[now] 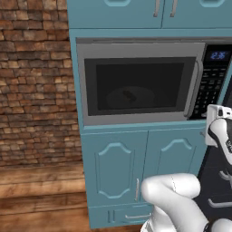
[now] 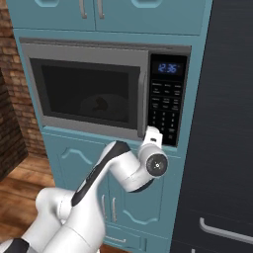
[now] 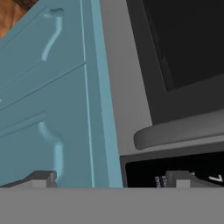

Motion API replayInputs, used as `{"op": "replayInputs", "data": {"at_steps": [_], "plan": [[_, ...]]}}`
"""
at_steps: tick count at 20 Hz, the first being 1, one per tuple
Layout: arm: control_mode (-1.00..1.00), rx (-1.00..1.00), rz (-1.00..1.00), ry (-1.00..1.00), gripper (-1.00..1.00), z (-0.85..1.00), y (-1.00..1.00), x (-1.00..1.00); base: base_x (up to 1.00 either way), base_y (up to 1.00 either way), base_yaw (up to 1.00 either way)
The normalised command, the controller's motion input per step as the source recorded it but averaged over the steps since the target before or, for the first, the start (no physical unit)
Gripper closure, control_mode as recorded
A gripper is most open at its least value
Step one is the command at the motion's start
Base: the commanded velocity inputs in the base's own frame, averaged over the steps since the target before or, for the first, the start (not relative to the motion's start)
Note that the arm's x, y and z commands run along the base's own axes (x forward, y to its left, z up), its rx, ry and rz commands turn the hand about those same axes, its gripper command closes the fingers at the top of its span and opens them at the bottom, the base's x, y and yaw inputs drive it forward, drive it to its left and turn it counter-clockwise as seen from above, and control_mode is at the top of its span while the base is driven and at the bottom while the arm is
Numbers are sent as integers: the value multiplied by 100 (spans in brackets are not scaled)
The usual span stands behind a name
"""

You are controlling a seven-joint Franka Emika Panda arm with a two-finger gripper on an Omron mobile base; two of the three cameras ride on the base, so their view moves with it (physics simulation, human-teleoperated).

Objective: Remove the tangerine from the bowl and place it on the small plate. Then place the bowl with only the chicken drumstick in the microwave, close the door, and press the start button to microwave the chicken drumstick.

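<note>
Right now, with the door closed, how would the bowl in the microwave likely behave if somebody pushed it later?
The bowl looks shallow and wide, so it would probably slide and not tip. It looks rigid, perhaps breakable. The chicken drumstick lying loose inside might shift or roll when the bowl moves.

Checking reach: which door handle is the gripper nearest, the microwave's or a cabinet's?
The microwave door's curved grey bar handle, beside the black keypad strip; cabinet handles sit farther away.

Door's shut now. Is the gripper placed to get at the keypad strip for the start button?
Probably yes. The gripper sits just below the keypad strip, beside the door handle, with nothing between them. Its jaws stand apart.
</note>
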Motion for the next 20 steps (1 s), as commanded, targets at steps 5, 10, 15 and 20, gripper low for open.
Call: {"op": "replayInputs", "data": {"at_steps": [5, 10, 15, 20], "plan": [[-100, 3, -1, 0, -100, -5, -5, 20, 0, 0, 0], [-100, 4, -1, 0, -100, -5, -10, 29, 0, 0, 0], [-100, 2, -1, 0, -100, -12, -11, 31, 0, 0, 0], [-100, 1, -1, 0, -100, -16, -6, 31, 0, 0, 0]]}}
